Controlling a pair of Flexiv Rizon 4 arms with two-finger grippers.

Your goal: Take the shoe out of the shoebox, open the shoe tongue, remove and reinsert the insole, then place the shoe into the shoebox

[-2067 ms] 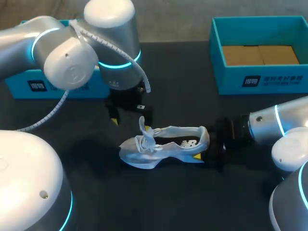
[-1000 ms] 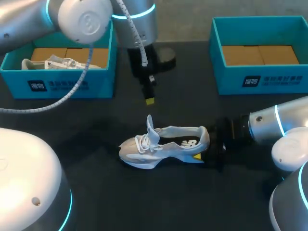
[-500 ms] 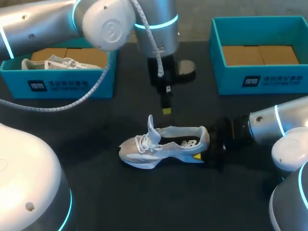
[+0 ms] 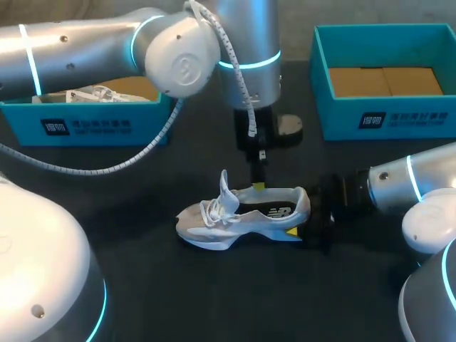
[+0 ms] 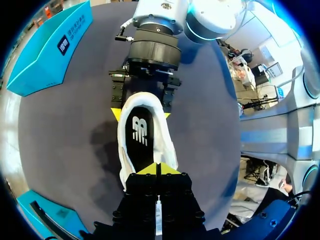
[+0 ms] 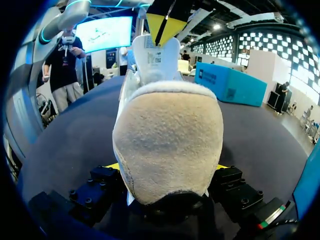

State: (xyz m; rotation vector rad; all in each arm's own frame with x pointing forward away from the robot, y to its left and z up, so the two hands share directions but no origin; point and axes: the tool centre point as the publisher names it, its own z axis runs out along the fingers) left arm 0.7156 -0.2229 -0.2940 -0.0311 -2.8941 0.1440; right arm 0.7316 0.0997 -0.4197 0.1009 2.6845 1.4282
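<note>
A white shoe lies on the dark table, toe to the left, its tongue standing up. My right gripper is shut on its heel, one yellow-tipped finger on each side. My left gripper hangs shut just above the shoe's opening, behind the tongue. In the left wrist view its closed yellow tips point down at the black insole, with the right gripper beyond the heel. The right wrist view has the left gripper over the raised tongue.
A teal shoebox at the back left holds a second white shoe. Another teal shoebox with a brown cardboard floor stands at the back right. Dark table surface lies bare in front of the shoe.
My left arm has swung right from near the left shoebox and come to just above the shoe's opening. The shoe and the right arm have stayed put.
</note>
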